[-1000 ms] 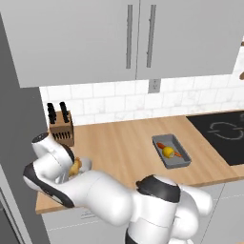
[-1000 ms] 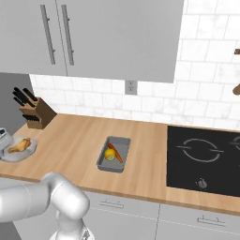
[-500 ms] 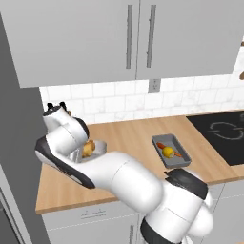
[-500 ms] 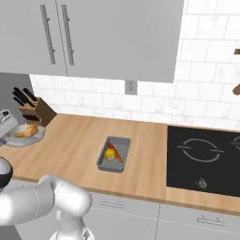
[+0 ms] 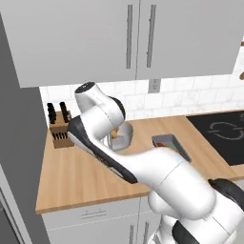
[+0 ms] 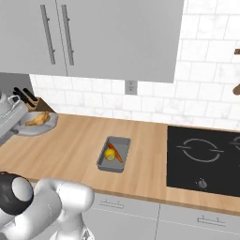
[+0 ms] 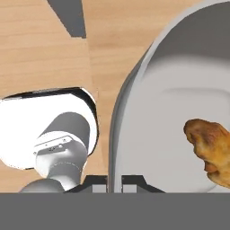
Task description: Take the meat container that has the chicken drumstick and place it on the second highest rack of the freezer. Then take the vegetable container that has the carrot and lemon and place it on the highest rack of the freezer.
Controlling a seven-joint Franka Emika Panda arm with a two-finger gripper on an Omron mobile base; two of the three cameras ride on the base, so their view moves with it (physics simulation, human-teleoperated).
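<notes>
Smooth wooden counter (image 6: 70, 150) runs under flat grey cabinets. The rounded light-grey meat container (image 7: 148, 112) hangs above it at nine o'clock in the right base view, its thin rim pinched between the gripper (image 7: 114, 182) fingers. The boxy dark-grey vegetable container (image 6: 114, 154) sits mid-counter, holding a slim carrot (image 6: 116, 152) and round lemon (image 6: 110, 155). The knobbly golden chicken drumstick (image 7: 210, 148) lies in the tub.

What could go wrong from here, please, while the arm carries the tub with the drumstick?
The claw pinches only the rim of the light-grey rounded tub, lifted above the wooden counter; held at one edge, it might tilt or slip.

The golden-brown chicken drumstick lies loose and could slide or roll out.

The tub hangs near the wooden knife block, so a swing might clip it.
</notes>
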